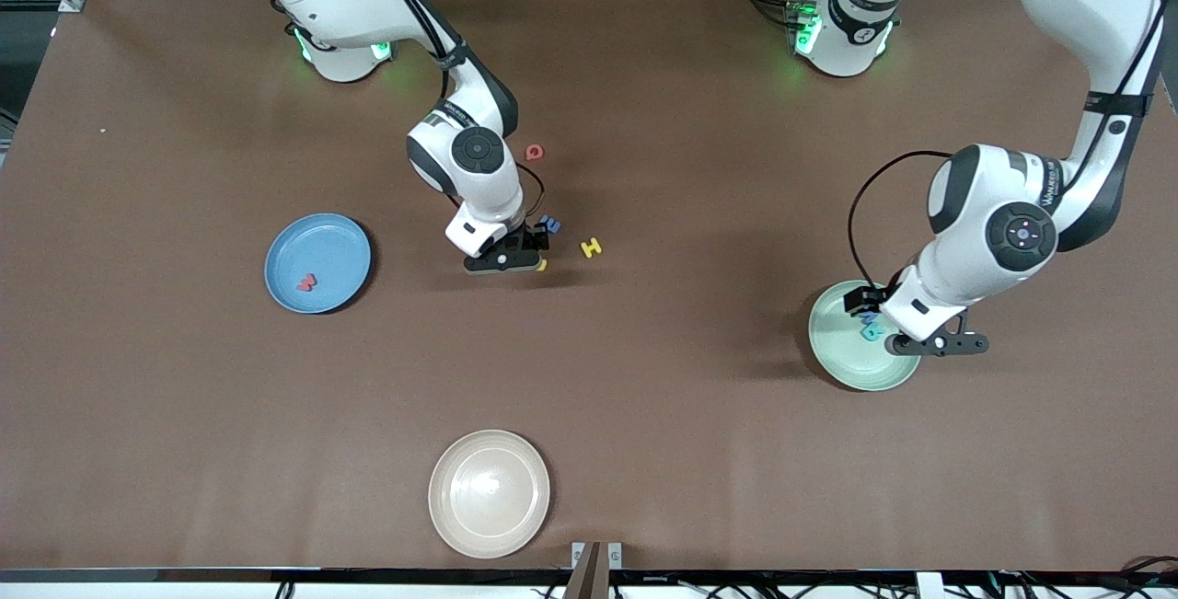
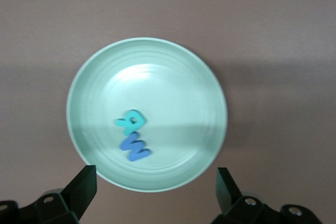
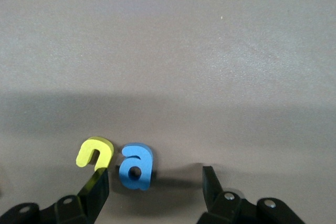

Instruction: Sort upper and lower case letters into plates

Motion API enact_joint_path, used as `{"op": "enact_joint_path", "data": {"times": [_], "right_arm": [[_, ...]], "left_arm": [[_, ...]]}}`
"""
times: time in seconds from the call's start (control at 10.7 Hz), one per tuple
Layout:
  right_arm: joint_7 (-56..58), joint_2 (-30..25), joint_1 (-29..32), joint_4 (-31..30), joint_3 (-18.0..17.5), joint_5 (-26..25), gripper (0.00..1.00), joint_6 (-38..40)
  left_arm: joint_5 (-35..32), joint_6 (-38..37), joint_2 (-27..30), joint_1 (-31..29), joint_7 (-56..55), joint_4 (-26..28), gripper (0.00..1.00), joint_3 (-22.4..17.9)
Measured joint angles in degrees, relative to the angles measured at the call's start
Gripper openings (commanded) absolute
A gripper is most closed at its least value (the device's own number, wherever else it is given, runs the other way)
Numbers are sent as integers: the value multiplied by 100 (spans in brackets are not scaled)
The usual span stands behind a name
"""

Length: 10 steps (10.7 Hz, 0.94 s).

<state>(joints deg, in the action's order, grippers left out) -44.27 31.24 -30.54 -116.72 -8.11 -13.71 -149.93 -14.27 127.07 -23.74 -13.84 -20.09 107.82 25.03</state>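
Left gripper (image 1: 923, 332), lower right of the front view, hangs over the mint plate (image 1: 842, 362), jaws wide and empty; teal letter (image 2: 132, 121) and blue letter (image 2: 135, 147) lie in it

Right gripper (image 3: 155, 186), mid-frame, arm bent steeply down, jaws apart astride the blue "a" (image 3: 136, 166) beside a yellow letter (image 3: 94, 151). We judge a pick in hand; next, close on it

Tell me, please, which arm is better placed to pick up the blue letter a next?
The right. The right gripper hangs open directly over the blue letter a, beside a yellow letter. The left gripper is open over the mint plate.
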Motion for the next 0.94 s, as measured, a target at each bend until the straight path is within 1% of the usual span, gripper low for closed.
{"op": "enact_joint_path", "data": {"times": [0.28,0.47,0.66,0.94], "right_arm": [[-5,-3,1,0,0,0,79,4],[-8,-4,3,2,0,0,78,4],[-27,-4,4,10,1,0,77,4],[-43,-4,5,15,-11,0,77,5]], "left_arm": [[1,-201,137,181,-857,2,100,383],[50,-326,261,196,-1185,2,100,612],[216,-350,284,196,-1484,5,100,776],[225,-351,285,205,-1877,13,100,988]]}}
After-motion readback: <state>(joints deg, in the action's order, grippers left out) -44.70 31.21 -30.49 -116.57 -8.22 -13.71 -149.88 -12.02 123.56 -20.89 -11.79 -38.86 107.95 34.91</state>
